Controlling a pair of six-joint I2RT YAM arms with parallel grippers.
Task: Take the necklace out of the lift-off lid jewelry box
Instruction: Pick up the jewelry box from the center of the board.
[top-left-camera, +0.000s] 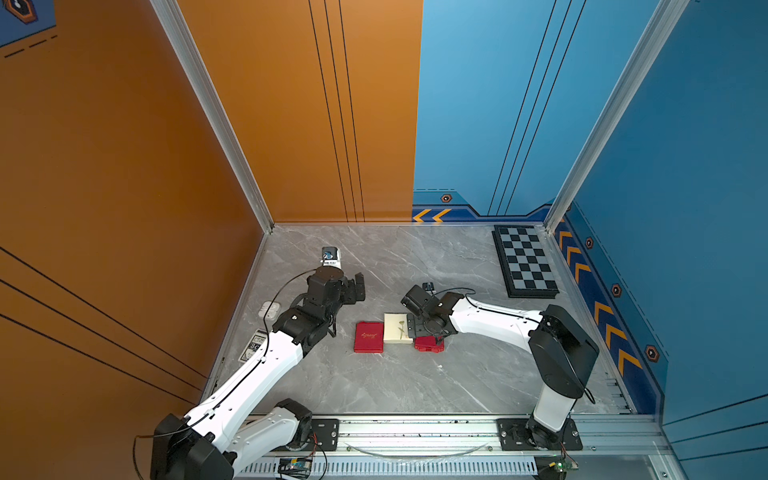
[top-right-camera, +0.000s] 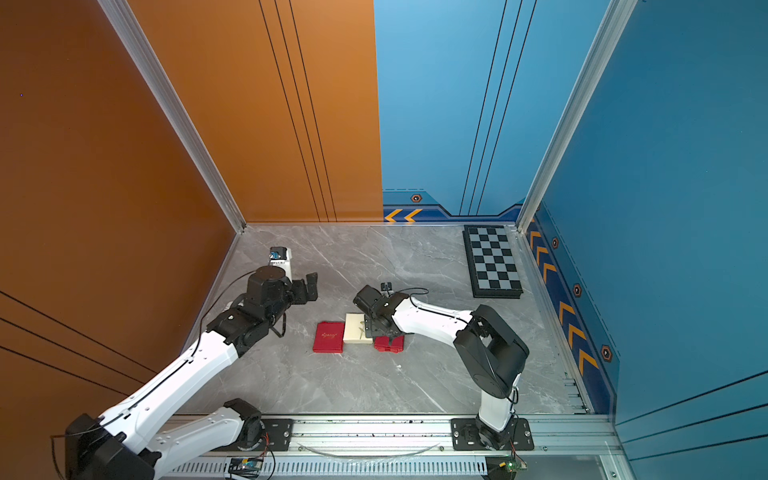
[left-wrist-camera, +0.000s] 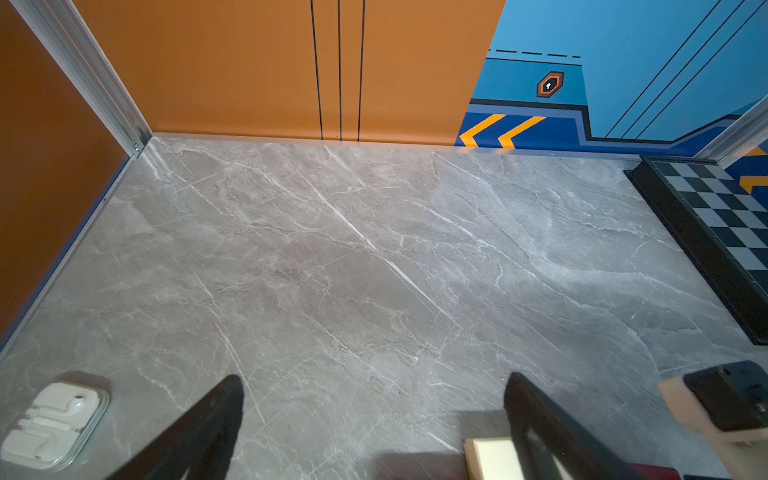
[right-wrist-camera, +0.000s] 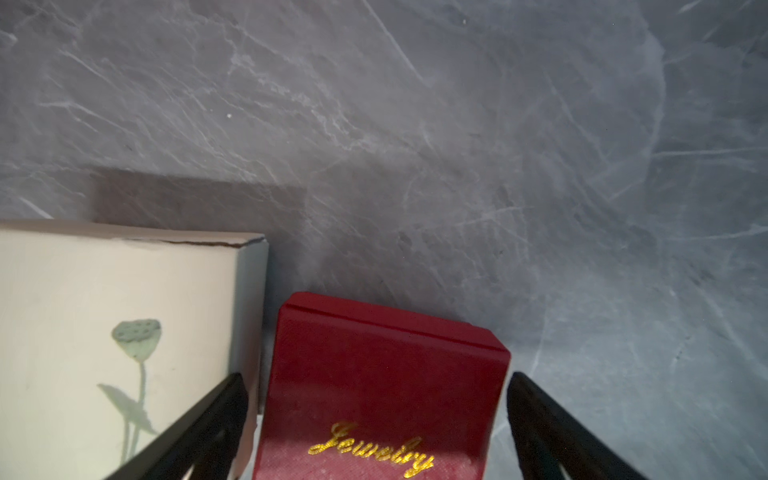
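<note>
Three closed boxes and no necklace in view, so it's presumably inside one of them; I can't tell which one has the lift-off lid. Risks, left to right: the left gripper (left-wrist-camera: 374, 378) is wide open over bare table (left-wrist-camera: 374, 257) with nothing between its jaws. If no arm pins the base, pulling a lid probably lifts the whole box. The flat red box (top-left-camera: 368, 337) sits well outside both sets of jaws, so it's low risk. The cream box (right-wrist-camera: 104, 332) sits just outside one finger (right-wrist-camera: 226, 399) of the right gripper (right-wrist-camera: 377, 375). Any descent or closing there could clip its edge and shove it. The small red box (right-wrist-camera: 382, 374), marked "Jewelry", sits between the open right jaws and isn't gripped. The stepped seam along its far edge looks like a hinge to me, so it may be the wrong box, and a straight pull would just drag it. Count:

- Two grippers, both open and empty.
- One earbud case (top-left-camera: 269, 310) and one card deck (top-left-camera: 252, 345), both behind the left jaws, by the arm.
- Two red boxes and one cream box.
- One chessboard (top-left-camera: 525, 262), far beyond the right jaws.
- Zero necklaces visible.
</note>
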